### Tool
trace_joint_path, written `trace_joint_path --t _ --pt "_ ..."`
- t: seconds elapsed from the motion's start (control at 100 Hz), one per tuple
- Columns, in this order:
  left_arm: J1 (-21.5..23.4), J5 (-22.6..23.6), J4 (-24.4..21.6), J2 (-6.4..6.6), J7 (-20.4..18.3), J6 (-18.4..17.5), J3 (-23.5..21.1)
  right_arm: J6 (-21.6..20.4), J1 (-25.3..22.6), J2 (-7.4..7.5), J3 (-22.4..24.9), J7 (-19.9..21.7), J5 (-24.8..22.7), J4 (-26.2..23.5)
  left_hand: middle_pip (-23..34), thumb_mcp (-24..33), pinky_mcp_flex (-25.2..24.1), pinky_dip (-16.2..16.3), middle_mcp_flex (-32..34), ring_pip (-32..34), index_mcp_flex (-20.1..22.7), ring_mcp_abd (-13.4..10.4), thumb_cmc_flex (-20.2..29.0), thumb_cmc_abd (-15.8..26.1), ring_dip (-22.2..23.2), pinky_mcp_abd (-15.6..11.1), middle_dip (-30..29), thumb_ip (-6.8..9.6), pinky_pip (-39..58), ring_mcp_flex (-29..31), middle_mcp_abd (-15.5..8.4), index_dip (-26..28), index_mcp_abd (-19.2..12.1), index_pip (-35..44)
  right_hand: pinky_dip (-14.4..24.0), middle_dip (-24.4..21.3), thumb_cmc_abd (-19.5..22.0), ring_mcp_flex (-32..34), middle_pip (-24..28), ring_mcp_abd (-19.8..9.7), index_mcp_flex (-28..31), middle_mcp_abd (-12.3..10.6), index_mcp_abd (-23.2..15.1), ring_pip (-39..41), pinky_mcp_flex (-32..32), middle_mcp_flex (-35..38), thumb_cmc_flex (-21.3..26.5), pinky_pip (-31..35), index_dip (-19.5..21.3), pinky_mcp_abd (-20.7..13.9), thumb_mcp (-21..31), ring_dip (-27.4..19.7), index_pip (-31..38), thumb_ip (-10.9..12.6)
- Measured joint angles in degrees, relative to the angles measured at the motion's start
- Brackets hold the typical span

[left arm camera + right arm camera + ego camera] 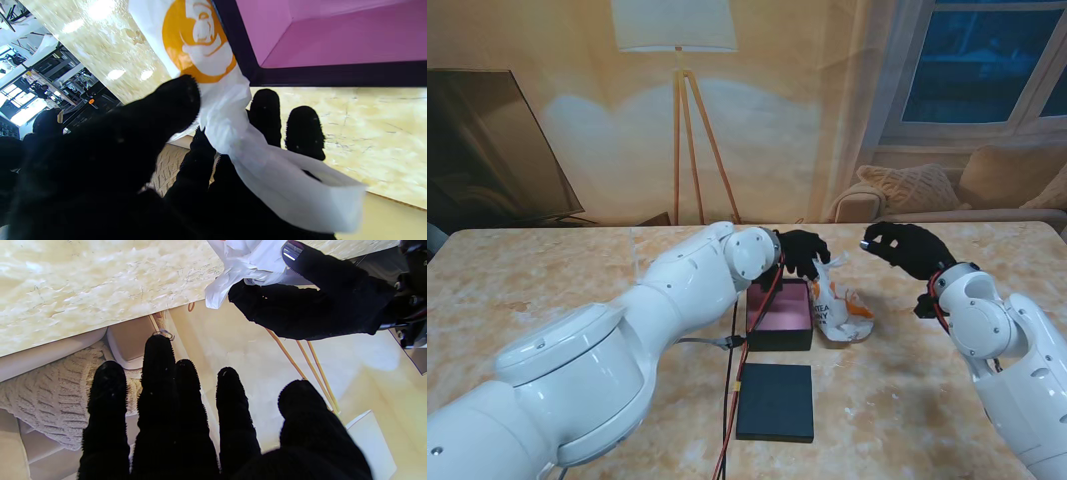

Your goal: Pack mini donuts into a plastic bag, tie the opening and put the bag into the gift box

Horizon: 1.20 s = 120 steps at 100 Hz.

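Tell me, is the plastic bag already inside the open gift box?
No, in the stand's view the plastic bag lies on the table to the right of the open gift box, with the left hand closing around its top.

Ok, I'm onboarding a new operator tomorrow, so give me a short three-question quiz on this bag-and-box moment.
1. True or false: the left hand grips the top of the plastic bag.
2. Which best describes the gift box? A) closed with its lid on; B) open, pink inside, with the bag on the table beside it; C) open with the bag inside.
3. Fill in: the black lid lies on the table, ____ to me than the box.

Key: 1 false. 2 B. 3 nearer. The right hand holds nothing, its fingers apart.
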Motion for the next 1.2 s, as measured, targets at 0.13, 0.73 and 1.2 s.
trace_joint_path --t 0.13,0.73,1.2 --pt "0.04 0.0 -0.01 -0.17 0.24 0.12 -0.15 0.01 0.0 -0.01 0.03 -0.09 0.07 0.01 2.38 -1.84 3.81 0.08 4.11 0.59 1.5 -1.8 4.26 -2.54 5.66 -1.26 2.93 -4.04 1.49 5.45 -2.1 2.09 -2.46 7.76 0.0 0.0 0.0 0.0 0.0 0.0 0.04 0.0 0.0 0.05 0.0 0.0 0.67 0.0 0.38 0.01 -0.07 0.0 0.06 0.0" --pt "0.14 -1.41 0.01 -0.88 1.24 -1.01 -1.83 -0.39 -0.06 -0.22 0.63 -1.67 0.07 0.08 -4.4 -9.71 7.53 0.12 17.95 0.61 9.2 -2.45 11.63 -2.47 8.48 0.04 16.18 -4.18 2.33 12.68 -8.0 1.94 -15.93 35.6 0.0 0.21 0.0 -0.01 0.69 0.0 1.56 0.0 0.0 0.77 0.0 0.0 1.29 0.0 0.39 0.01 -0.11 0.0 0.5 0.0" --pt "3.88 -7.6 -32.94 13.65 3.18 6.49 0.25 -0.28 -0.31 -0.74 1.5 -3.72 1.73 0.05 -4.34 -9.72 7.55 0.12 17.96 0.64 9.96 -2.44 12.21 -0.46 9.7 0.84 17.1 -4.19 2.33 12.99 -8.0 2.82 -16.52 37.74 0.01 0.75 0.0 -1.21 2.01 0.17 1.57 0.42 0.25 0.75 -1.17 0.0 3.19 0.0 0.5 0.07 -0.1 0.0 0.79 0.01"
